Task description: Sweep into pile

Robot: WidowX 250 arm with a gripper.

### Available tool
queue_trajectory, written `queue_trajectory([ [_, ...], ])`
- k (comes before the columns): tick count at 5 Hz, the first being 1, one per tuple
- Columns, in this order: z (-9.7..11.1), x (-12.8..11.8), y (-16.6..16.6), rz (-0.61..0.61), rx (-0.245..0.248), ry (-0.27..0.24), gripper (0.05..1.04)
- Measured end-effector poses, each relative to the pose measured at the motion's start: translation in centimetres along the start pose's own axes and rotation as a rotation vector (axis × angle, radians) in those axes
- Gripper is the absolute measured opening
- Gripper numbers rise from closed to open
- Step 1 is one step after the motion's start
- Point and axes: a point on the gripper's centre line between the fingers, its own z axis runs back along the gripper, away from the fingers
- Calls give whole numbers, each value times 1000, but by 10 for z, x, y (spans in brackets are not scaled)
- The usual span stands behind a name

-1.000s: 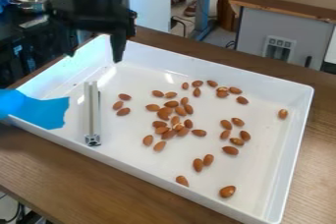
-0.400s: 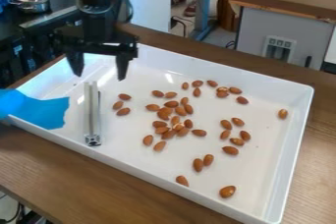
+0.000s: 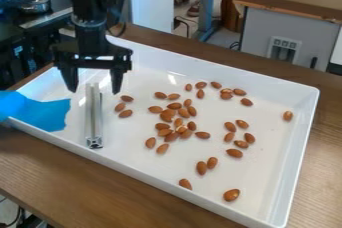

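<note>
One table (image 3: 80, 187) bears one tray (image 3: 264, 172), one bar (image 3: 94, 122), dozens of almonds (image 3: 231, 195); one gripper (image 3: 94, 91) hangs, fingers apart.

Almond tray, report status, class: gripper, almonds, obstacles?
Gripper open over far end of metal bar. Almonds scattered, unpiled. Blue material at tray's left side, clear of almonds.

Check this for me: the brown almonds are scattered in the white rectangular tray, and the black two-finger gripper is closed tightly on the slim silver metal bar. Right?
Not quite: the camera view shows the black two-finger gripper open, its fingers apart near the far end of the slim silver metal bar. The brown almonds are indeed scattered in the white rectangular tray.
</note>
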Motion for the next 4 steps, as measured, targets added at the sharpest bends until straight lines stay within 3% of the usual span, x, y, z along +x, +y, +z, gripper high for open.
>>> queue_trajectory([
  [2, -9, 0, 5, 24, -46, 38, 1000],
  [4, -20, 0, 8, -20, -85, 33, 947],
])
